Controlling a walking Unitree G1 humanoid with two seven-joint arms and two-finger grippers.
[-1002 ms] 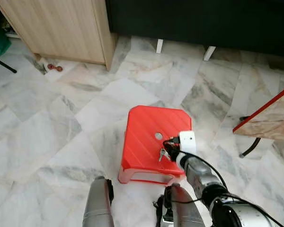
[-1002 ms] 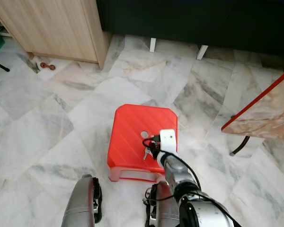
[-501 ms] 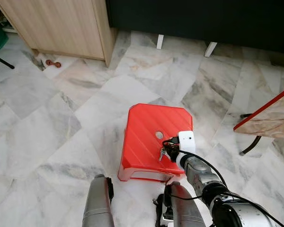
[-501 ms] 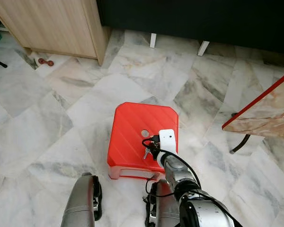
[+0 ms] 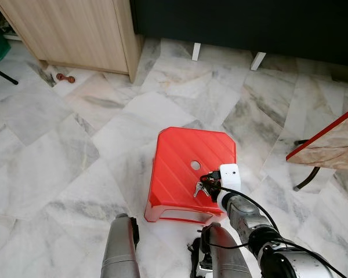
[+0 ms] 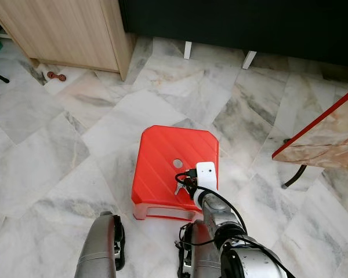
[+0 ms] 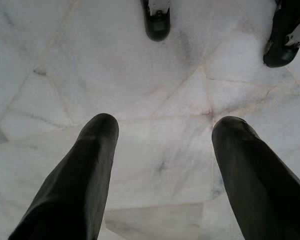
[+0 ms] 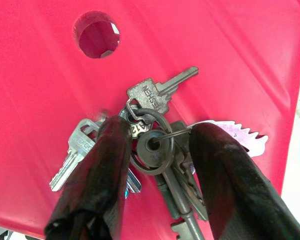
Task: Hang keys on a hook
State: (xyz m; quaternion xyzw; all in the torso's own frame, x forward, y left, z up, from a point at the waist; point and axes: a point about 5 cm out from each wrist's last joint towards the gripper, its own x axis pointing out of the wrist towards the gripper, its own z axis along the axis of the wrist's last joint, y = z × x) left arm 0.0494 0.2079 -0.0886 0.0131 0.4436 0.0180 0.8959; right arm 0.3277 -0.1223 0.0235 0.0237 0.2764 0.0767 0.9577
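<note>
Keys (image 8: 152,145) lay on the red stool (image 5: 180,168), low and centre-right in the head views, with the right gripper (image 8: 157,165) straddling the bunch, fingers apart. The left gripper (image 7: 162,165) hung idle over the floor, fingers apart. Pickup seemed under way; next, pinch the ring and lift

Keys (image 8: 152,145) on stool (image 5: 185,156); cabinet (image 5: 75,32) beyond, left.
</note>
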